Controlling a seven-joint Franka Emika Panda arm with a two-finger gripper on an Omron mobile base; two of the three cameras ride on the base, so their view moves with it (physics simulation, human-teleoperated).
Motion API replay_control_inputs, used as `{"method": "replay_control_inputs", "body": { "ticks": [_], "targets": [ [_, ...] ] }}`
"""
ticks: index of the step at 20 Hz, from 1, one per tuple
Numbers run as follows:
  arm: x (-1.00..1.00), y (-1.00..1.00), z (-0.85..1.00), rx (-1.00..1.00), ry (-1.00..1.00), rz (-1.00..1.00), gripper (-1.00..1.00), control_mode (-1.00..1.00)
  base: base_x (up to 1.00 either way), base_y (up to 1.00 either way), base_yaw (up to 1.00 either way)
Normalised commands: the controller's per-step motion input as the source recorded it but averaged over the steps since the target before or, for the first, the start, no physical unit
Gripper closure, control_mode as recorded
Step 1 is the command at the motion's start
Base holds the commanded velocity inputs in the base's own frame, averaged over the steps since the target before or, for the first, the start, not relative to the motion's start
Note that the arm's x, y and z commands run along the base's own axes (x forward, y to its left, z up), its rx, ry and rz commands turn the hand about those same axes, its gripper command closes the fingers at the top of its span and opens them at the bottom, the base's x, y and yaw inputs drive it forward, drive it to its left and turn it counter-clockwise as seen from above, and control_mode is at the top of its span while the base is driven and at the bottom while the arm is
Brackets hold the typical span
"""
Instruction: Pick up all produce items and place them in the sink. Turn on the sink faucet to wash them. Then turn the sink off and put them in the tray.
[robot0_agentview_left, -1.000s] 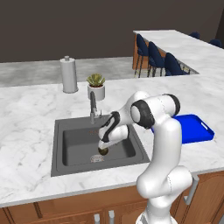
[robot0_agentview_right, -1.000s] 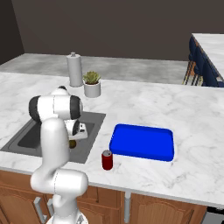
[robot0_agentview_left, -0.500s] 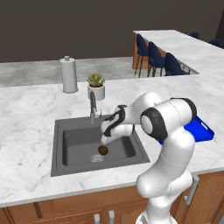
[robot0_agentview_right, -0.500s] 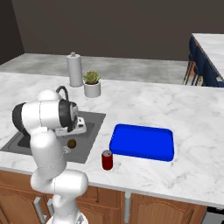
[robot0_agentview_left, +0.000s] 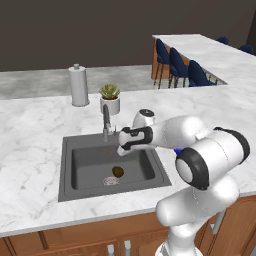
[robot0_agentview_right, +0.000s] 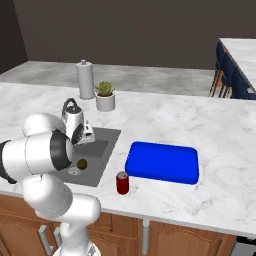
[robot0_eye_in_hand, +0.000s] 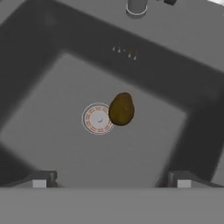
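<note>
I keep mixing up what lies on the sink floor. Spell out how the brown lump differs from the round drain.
The brown lump is a plain olive-brown oval; the drain is a pale metal circle with ringed markings. The lump bulges up from the sink floor; the drain lies flat in it. The lump partly covers the drain's edge in the hand view. Both are of similar size, near the basin's middle.

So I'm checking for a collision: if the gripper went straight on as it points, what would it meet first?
Probably the sink floor beside the brown produce; the open gripper holds nothing.

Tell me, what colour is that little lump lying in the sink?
Brownish olive. The lump shows best in the hand view, beside the round drain.
</note>
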Motion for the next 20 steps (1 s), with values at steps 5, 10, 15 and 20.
{"method": "replay_control_inputs", "body": {
  "ticks": [5,10,15,20],
  "targets": [
    [-0.26,0.00,0.61,0.00,-0.13,0.00,-1.00,-1.00,0.00,0.00,0.00],
    [-0.31,-0.01,0.30,0.00,-0.19,0.00,-1.00,-1.00,0.00,0.00,0.00],
    [-0.39,-0.10,0.10,0.01,-0.25,0.00,-1.00,-1.00,0.00,0.00,0.00],
    [-0.40,-0.16,0.10,0.03,-0.26,0.00,-1.00,-1.00,0.00,0.00,0.00]
  ]
}}
